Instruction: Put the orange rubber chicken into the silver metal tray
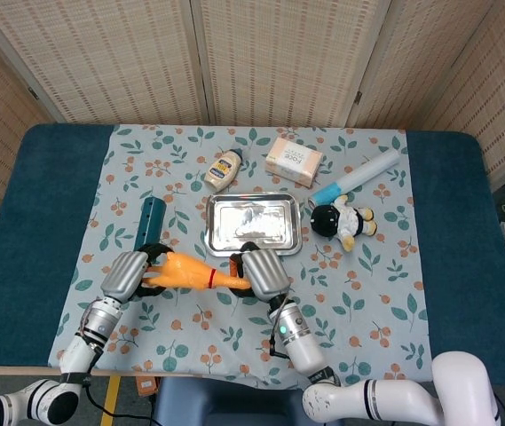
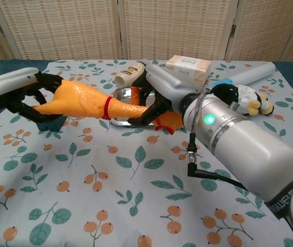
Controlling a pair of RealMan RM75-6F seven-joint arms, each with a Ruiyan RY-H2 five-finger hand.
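The orange rubber chicken (image 1: 190,272) (image 2: 87,102), with a red band on its neck, is held off the cloth in front of the silver metal tray (image 1: 252,223) (image 2: 126,92). My right hand (image 1: 259,270) (image 2: 159,98) grips its head end. My left hand (image 1: 134,273) (image 2: 25,95) has its fingers wrapped round the body and feet end. The chicken lies roughly level, stretched between both hands. The tray holds nothing and lies just behind the right hand.
A teal tube (image 1: 149,223) lies left of the tray. Behind the tray are a mayonnaise bottle (image 1: 224,169) and a soap box (image 1: 293,161). A plush toy (image 1: 343,221) and a white and blue tube (image 1: 359,175) lie to the right.
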